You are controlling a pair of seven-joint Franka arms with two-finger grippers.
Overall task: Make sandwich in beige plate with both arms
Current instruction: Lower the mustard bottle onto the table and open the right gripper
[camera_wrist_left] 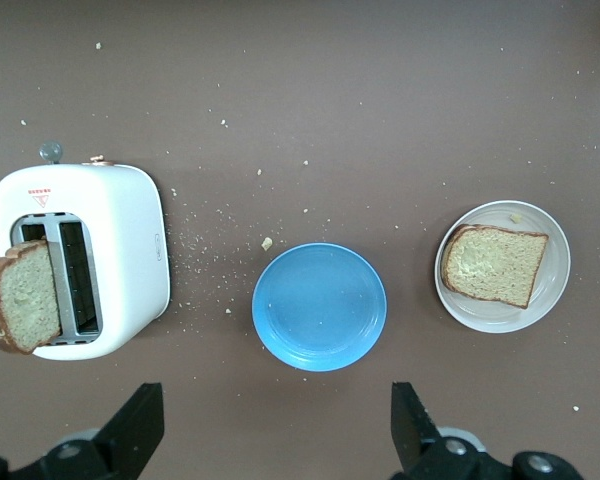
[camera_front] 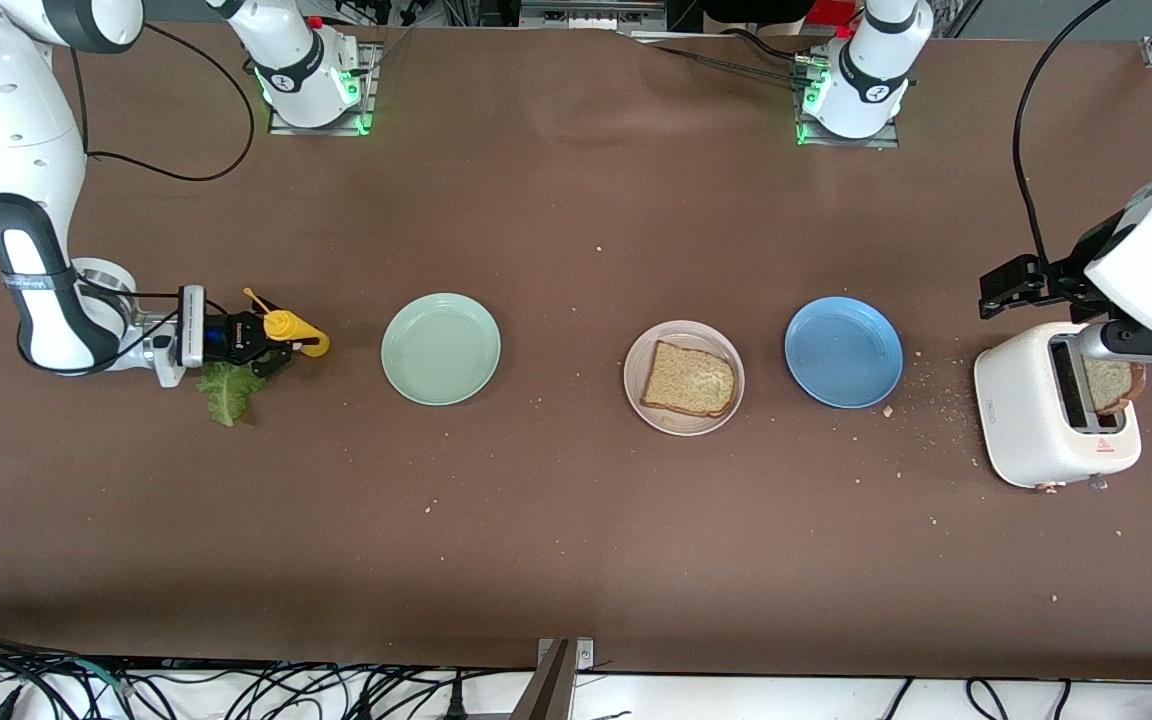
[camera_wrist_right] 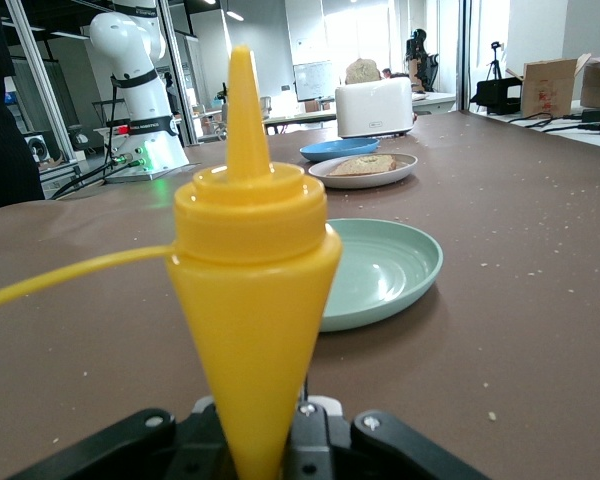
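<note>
Beige plate (camera_front: 684, 377) taken as landmark; it is sitting mid-tabletop (camera_front: 576, 550) w/ one bread slice (camera_front: 689, 379) already lying on it. No lettuce or 2nd slice on it yet, so the sandwich is being judged as barely started.

Left gripper (camera_front: 1016, 290) is being held over the tabletop beside the white toaster (camera_front: 1051, 410), jaws spread fully wide, nothing gripped. The toaster is standing toward the left arm's end from the plate, w/ the blue plate (camera_front: 843, 351) between them. A 2nd bread slice (camera_front: 1114, 385) is sticking out of the toaster's slot, just beside these jaws, so the left arm is being judged the nearer one for that slice.

Right gripper (camera_front: 271, 340) is being kept low at the right arm's end, well apart from the plate, jaws clamped on the yellow squeeze bottle (camera_wrist_right: 250, 310). Lettuce leaf (camera_front: 229, 390) is lying on the tabletop right by that gripper. Mint-green plate (camera_front: 441, 348) is sitting between the gripper and the beige plate.
</note>
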